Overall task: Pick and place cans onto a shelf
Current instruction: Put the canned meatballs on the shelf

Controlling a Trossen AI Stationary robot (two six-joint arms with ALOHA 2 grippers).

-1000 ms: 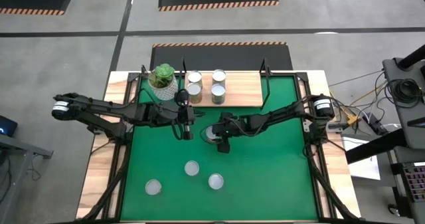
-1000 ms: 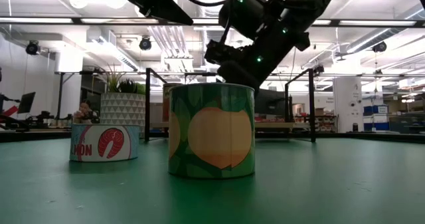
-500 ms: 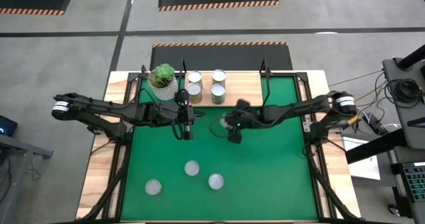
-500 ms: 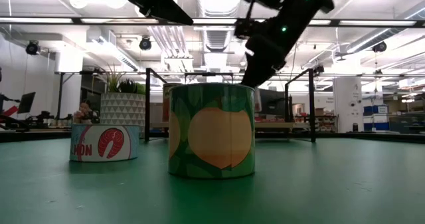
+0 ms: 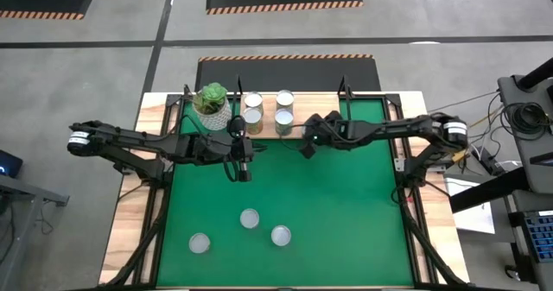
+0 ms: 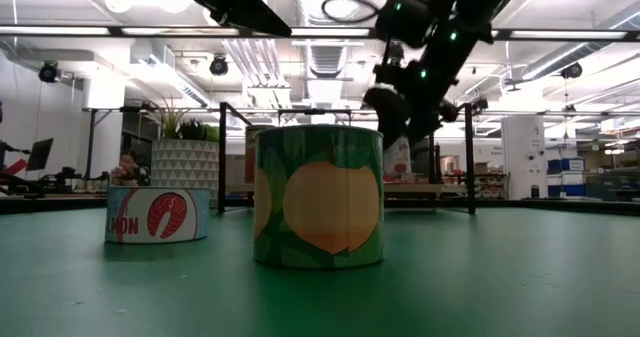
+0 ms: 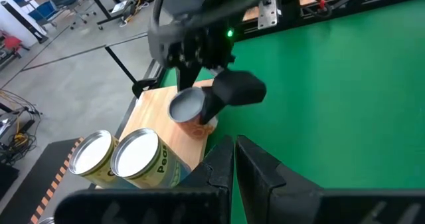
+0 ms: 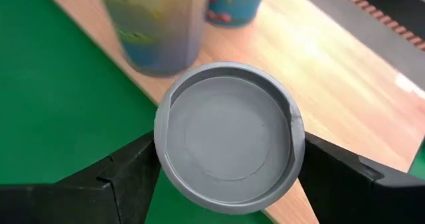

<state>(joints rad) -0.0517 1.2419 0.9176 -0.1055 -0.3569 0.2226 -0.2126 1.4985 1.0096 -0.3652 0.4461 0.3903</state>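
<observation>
Sitting clamped between the right gripper's [image 8: 229, 177] jaws, a can [image 8: 229, 136] seemingly overhangs the shelf [image 8: 332, 71] edge.

r gripper [image 5: 308, 142] clamped; l gripper [image 5: 243, 163] closed

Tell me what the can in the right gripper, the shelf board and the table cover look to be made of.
Can held by the right gripper: apparently metal, with a dull grey lid, a raised rim and pressed rings.
Shelf board: light wood or wood-look laminate, with pale streaked grain and a matte face.
Table cover: a flat green mat, matte, perhaps felt or rubber; the look leaves that open.
</observation>
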